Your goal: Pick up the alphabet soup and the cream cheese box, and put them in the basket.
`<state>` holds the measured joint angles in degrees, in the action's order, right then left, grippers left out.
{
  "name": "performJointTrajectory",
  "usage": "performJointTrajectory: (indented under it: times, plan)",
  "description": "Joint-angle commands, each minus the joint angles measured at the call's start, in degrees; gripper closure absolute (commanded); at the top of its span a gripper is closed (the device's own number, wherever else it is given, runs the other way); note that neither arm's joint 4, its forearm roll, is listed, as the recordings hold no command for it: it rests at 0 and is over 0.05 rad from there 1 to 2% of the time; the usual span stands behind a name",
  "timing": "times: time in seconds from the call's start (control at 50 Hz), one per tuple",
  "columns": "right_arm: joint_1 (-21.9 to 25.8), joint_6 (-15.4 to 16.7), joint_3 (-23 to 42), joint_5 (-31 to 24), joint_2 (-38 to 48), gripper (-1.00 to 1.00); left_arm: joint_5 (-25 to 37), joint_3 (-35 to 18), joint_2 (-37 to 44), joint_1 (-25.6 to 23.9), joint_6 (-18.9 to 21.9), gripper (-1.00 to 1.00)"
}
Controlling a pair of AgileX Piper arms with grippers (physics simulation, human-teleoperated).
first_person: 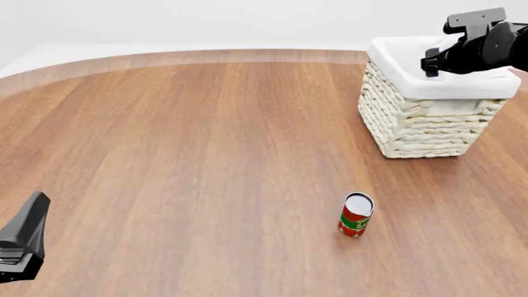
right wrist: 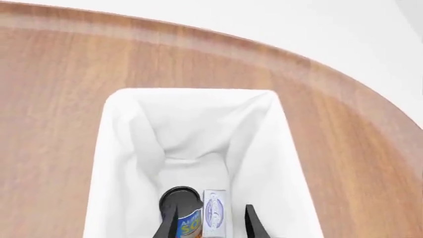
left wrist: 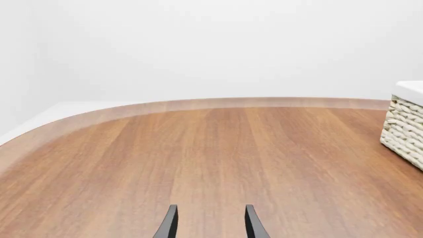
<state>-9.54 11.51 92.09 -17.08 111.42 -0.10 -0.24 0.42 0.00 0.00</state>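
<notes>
Table (first_person: 182, 154) of smooth brown wood grain, satin sheen; basket (first_person: 421, 127) rough woven wicker, matt white cloth lining (right wrist: 191, 129).

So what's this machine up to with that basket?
Two robot arms are tidying groceries into the basket. The right claw hangs open above it, and inside you can see the soup can and the little cream cheese box lying side by side on the white lining. The left claw sits idle and open over bare table. A red and green can stands alone out on the wood.
</notes>
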Motion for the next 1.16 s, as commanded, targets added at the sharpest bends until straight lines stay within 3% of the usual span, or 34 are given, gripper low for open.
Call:
performJointTrajectory:
  times: [0.02,1.16]
  plan:
    - [-0.1,-1.1,-0.8,1.4,-1.0,-1.0,0.0,0.0,0.0,0.0,0.0,-1.0]
    - [3.8,-3.8,-10.9,15.7,-9.9,-1.0,0.0,0.0,0.0,0.0,0.0,-1.0]
